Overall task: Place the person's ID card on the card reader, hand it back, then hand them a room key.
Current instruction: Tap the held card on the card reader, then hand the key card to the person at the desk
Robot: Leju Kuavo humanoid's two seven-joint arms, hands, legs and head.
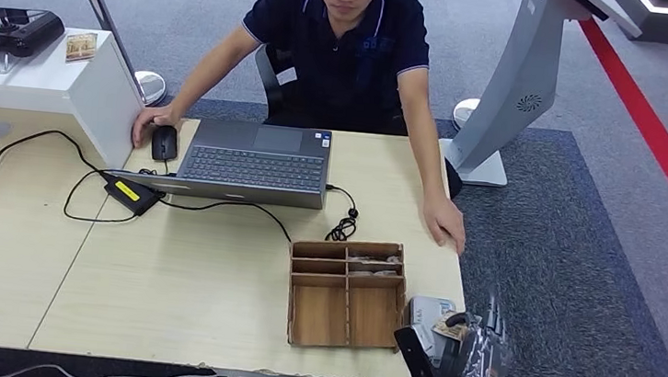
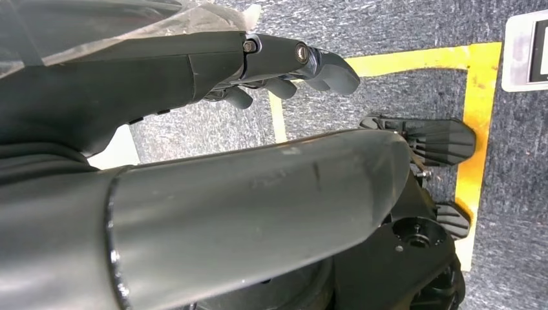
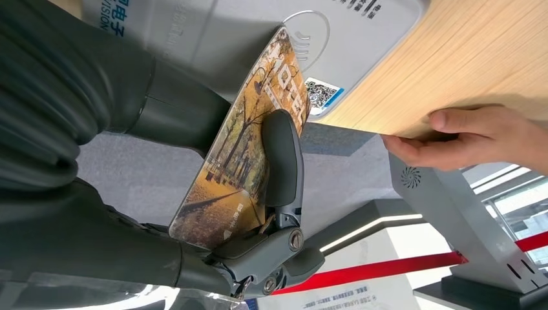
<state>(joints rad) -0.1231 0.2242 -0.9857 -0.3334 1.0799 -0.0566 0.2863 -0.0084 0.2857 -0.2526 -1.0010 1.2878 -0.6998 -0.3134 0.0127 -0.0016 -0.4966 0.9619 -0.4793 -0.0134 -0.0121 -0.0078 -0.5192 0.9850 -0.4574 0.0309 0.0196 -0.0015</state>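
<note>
Holding: the right hand point(image 3: 258, 194) pinches a picture-printed card point(image 3: 249, 148) between its thumb and the fingers behind it, right at the card reader point(image 3: 362, 39), which sits on the near right corner of the table point(image 1: 210, 287).
Card: printed with an autumn street scene and large letters; whether it is the ID card or the room key I cannot tell. One end lies close to the reader's top; actual contact cannot be made out.
Step in hand: probably the reader step, judging by the card held at the device.
Person: seated across the table, one hand point(image 1: 445, 225) resting at the table's right edge near the reader, the other on a mouse point(image 1: 165, 143) beside the laptop point(image 1: 254, 162).
Left hand point(image 2: 284, 64): hanging by the robot's side above the carpet, fingers loosely bent, holding nothing.
Nearby: a wooden organiser point(image 1: 345, 293) just beside the reader.
Next move calls for: laying the card flat on the reader's marked face, or, if reading is done, carrying it toward the person's waiting hand without loosening the pinch.
</note>
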